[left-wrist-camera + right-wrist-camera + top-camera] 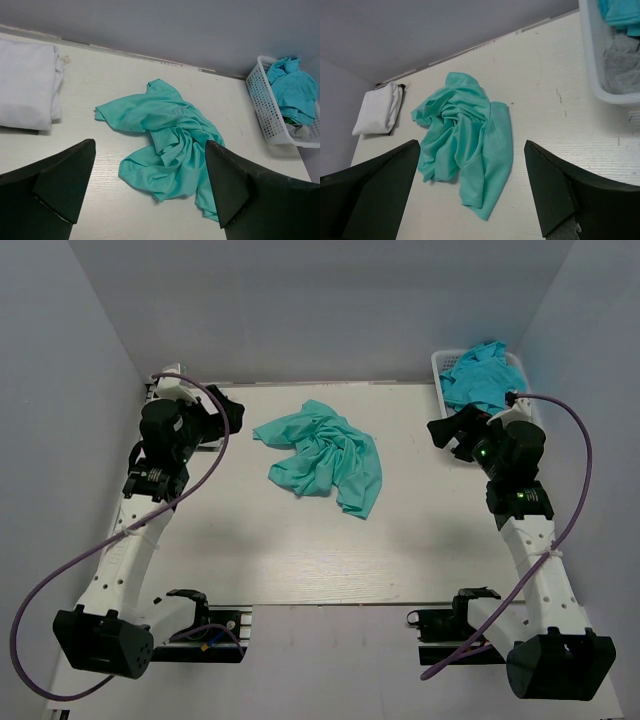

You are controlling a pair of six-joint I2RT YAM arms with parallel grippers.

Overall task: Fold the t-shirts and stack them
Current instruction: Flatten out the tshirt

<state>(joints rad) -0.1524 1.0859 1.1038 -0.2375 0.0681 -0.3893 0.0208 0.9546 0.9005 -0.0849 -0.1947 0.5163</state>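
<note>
A crumpled teal t-shirt [325, 458] lies in a heap on the middle of the table, also in the left wrist view [165, 145] and the right wrist view [465, 145]. A folded white t-shirt [27, 85] lies at the far left of the table, also in the right wrist view [377, 109]. More teal t-shirts [480, 375] are piled in the basket at the far right. My left gripper [228, 410] hangs open and empty above the table left of the heap. My right gripper [452, 435] hangs open and empty right of the heap, beside the basket.
A white plastic lattice basket [260, 105] stands at the table's far right corner, with grey cloth [622, 65] under the teal shirts. Grey walls close in the back and both sides. Both arm bases sit at the near edge.
</note>
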